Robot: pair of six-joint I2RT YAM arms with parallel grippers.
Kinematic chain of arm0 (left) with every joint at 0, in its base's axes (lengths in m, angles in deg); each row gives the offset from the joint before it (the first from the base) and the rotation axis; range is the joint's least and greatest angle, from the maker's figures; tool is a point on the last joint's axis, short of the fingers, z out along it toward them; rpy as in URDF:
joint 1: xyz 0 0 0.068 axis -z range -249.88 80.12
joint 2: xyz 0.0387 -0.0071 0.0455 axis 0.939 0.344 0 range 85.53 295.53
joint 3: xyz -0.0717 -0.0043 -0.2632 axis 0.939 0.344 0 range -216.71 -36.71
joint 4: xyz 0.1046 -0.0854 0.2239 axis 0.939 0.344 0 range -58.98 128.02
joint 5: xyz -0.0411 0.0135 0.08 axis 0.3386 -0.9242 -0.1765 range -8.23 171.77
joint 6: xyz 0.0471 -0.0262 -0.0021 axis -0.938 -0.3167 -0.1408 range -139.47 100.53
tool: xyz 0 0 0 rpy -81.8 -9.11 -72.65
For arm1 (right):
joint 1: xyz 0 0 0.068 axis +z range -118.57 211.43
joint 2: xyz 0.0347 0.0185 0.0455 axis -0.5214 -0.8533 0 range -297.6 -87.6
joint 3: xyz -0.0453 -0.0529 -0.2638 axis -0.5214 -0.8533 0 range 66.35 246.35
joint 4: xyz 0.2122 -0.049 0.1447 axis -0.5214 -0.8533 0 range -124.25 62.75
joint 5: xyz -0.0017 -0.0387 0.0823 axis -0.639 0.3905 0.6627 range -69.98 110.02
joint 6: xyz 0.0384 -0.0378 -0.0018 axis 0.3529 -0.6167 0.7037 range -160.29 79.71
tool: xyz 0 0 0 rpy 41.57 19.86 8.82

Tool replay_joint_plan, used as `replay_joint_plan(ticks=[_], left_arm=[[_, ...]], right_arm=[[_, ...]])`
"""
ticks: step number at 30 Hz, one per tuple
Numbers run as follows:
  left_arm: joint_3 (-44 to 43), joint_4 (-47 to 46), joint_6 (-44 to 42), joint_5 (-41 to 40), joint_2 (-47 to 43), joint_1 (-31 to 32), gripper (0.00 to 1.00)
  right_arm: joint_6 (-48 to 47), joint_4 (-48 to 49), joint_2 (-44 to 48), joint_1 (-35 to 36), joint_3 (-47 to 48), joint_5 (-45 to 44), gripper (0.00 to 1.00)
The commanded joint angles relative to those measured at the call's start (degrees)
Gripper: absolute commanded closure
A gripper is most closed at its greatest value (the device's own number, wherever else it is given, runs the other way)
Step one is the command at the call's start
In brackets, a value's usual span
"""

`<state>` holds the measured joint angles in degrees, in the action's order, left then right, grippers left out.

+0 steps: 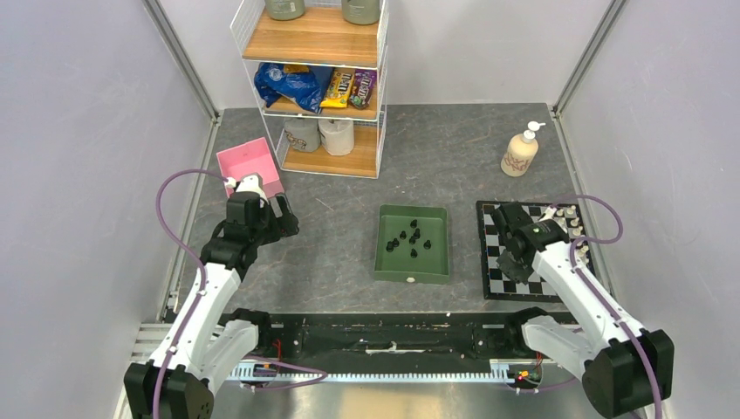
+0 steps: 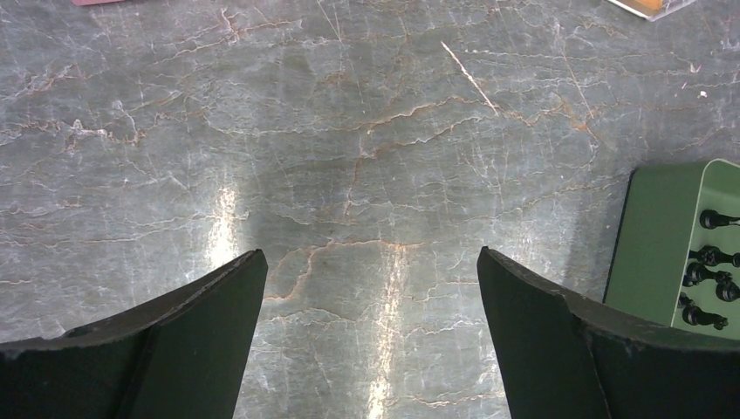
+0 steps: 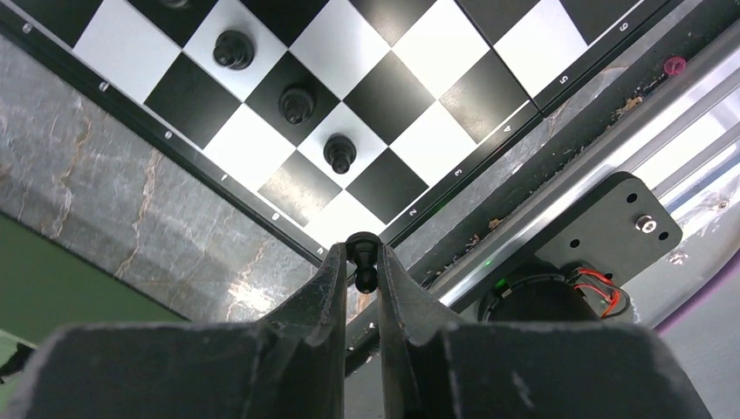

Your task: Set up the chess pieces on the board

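Observation:
My right gripper [image 3: 360, 257] is shut on a small black pawn [image 3: 361, 246], which hangs over the near-left corner of the checkered board [image 3: 410, 83]. At least four black pawns [image 3: 297, 103] stand in a straight row on the board's squares. In the top view the right gripper [image 1: 513, 262] is over the board [image 1: 493, 229], and white pieces [image 1: 567, 214] stand along its far right edge. Several black pieces [image 1: 412, 237] lie in the green tray [image 1: 410, 278]. My left gripper [image 1: 286, 218] hangs open over bare table, left of the tray [image 2: 654, 236]; nothing is between its fingers [image 2: 218, 314].
A cream soap pump bottle [image 1: 521, 151] stands behind the board. A pink box [image 1: 249, 166] sits by the left arm, and a wire shelf rack [image 1: 318, 83] stands at the back. A metal rail [image 3: 611, 131] runs along the table's near edge.

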<state>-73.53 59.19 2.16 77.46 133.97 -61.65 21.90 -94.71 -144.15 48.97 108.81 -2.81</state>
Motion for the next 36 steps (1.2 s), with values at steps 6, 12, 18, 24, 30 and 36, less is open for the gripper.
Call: replay_joint_plan(ticks=[6,12,18,24,30,36], left_arm=[[-1.51,-2.32,1.31,0.8,-0.87,0.12,0.02],[-1.4,-2.28,1.22,0.55,-1.27,0.12,0.02],[-1.37,-2.61,1.21,0.76,-0.81,0.12,0.02],[-1.34,-2.69,1.2,0.88,-0.49,0.12,0.02],[-1.36,-2.76,1.18,0.98,-0.2,0.12,0.02],[-1.38,-2.76,1.13,0.71,-0.22,0.12,0.02]], right_arm=[[-2.57,5.28,-2.51,-6.44,-2.3,3.56,0.91],[-1.77,5.49,-3.4,-8.43,-3.31,4.1,0.91],[-2.17,7.08,-2.16,-12.34,-6.64,6.64,0.92],[-2.05,7.39,-1.67,-13.48,-6.82,5.52,0.92],[-2.75,8.55,-2.56,-14.77,-7.29,5.91,0.91],[-3.13,10.34,-3.38,-15.21,-8.35,6.47,0.89]])
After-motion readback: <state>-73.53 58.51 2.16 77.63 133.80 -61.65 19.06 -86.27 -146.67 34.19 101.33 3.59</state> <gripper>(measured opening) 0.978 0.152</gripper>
